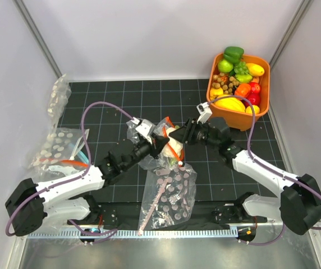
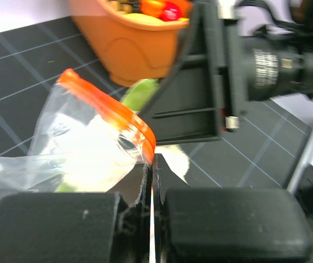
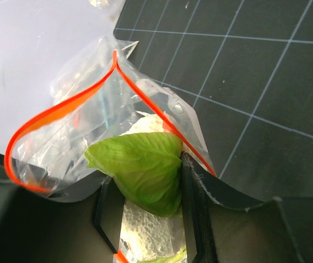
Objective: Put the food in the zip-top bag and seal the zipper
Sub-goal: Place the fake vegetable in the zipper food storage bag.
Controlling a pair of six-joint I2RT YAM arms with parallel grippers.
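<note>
The clear zip-top bag (image 1: 164, 130) hangs above the mat's middle, and my left gripper (image 1: 158, 140) is shut on its orange-red zipper (image 2: 110, 108). In the left wrist view the strip runs straight into the closed jaws of the left gripper (image 2: 152, 160). The right wrist view shows the zipper (image 3: 58, 112) curving round an open mouth. My right gripper (image 3: 144, 181) is shut on the food, a white cauliflower with a green leaf (image 3: 141, 158), right at that mouth. The cauliflower (image 1: 175, 148) shows white between the two grippers, by the right gripper (image 1: 178, 135). A green bell pepper (image 1: 233, 54) lies in the basket.
An orange basket (image 1: 261, 101) heaped with toy produce stands at the back right. A pink-dotted bag (image 1: 169, 193) lies flat on the mat below the grippers. White-dotted bags (image 1: 56, 147) lie at the left wall. The mat's near edge meets a comb-like rail (image 1: 149, 231).
</note>
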